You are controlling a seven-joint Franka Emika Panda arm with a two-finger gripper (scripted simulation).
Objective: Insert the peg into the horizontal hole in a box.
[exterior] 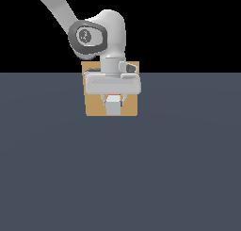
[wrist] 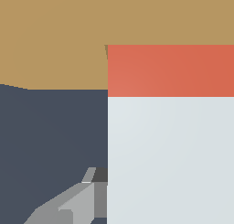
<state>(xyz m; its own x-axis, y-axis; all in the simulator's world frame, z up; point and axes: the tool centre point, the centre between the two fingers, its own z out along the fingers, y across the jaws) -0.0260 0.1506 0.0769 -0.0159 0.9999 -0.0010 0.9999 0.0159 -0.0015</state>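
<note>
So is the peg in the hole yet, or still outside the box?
Cannot tell how far. The peg is level in the hand, its orange end meeting the box face; the hole itself is hidden behind it.

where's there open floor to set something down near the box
The grey floor in front of the box is bare across the exterior view, as are the strips at the box's left and right. It is crowded at the box face, where the gripper holds the peg in its jaws.

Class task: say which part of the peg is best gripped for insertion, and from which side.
Grip the peg on its pale section, from above, fingers across its flat sides. The orange end points at the box, so it must stay free to enter.
</note>
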